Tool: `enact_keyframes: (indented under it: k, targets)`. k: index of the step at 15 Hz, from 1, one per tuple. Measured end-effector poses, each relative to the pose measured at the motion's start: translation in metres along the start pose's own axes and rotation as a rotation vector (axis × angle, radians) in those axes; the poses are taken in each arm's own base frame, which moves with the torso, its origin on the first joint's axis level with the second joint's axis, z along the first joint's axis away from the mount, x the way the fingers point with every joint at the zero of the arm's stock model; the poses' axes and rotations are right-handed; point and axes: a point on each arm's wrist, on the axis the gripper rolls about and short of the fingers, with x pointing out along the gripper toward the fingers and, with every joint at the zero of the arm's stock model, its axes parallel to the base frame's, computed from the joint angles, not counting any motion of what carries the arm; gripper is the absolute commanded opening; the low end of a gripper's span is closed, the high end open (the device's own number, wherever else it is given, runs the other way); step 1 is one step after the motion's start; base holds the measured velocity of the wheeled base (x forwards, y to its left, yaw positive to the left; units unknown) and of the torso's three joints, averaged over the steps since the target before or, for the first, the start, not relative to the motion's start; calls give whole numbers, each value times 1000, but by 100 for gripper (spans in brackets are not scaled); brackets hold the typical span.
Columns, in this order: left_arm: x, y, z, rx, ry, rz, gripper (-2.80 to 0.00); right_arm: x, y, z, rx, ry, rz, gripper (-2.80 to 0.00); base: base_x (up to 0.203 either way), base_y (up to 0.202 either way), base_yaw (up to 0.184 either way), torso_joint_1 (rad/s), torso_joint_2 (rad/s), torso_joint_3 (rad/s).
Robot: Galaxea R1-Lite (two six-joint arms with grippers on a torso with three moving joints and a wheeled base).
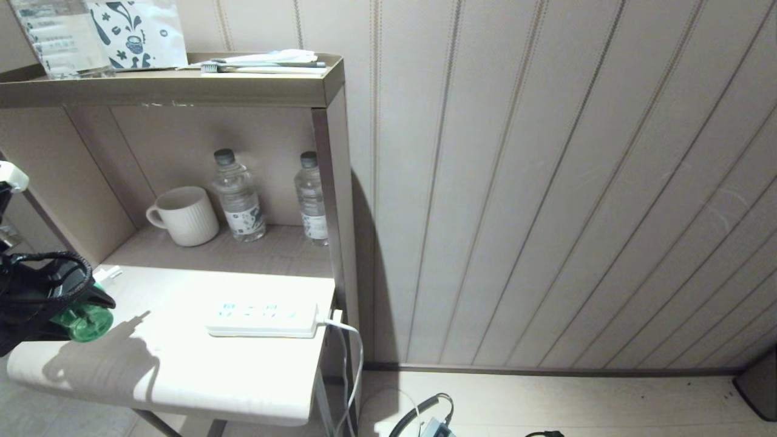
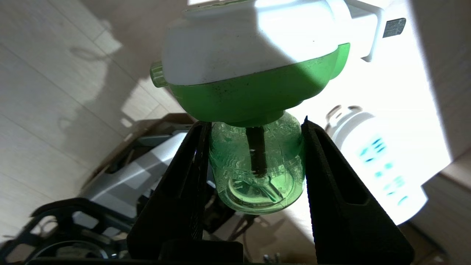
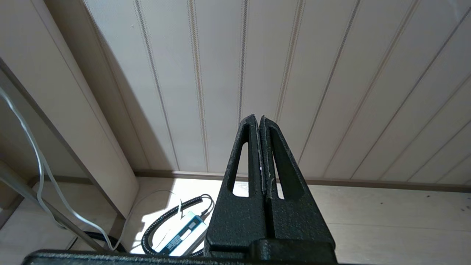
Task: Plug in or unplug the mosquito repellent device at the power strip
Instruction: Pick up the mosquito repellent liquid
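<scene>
Your left gripper [image 2: 255, 162] pinches the mosquito repellent device [image 2: 254, 73] by its bottle, well left of the power strip [image 1: 262, 318]; your right gripper [image 3: 260, 121] is off to the right of it, jaws pressed together.

The head camera looks down and forward at the table [image 1: 182, 364], with the power strip [image 1: 262, 318] toward eight o'clock. The left wrist camera sits very close, sharing that power strip [image 2: 382, 169]. The right wrist camera faces the wall [image 3: 294, 73] and floor.
</scene>
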Motion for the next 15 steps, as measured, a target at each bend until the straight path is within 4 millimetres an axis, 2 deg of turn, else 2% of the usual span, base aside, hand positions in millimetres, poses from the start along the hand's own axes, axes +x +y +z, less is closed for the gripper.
enact_keyframes:
  k: [3,7,12,15]
  targets:
    - [-14,14,-21,82,-13,-9,-280,0,0,0,1,0,0,-280,0,0,0,-182,427,244]
    - [-32,22,-32,202,-117,-69,-280,0,0,0,1,0,0,-280,0,0,0,-192,475,278]
    - [-81,29,-44,293,-397,-134,-280,0,0,0,0,0,-2,-280,0,0,0,-173,470,291]
    - [-101,35,-55,355,-475,-146,-280,0,0,0,-1,0,-2,-280,0,0,0,-150,445,296]
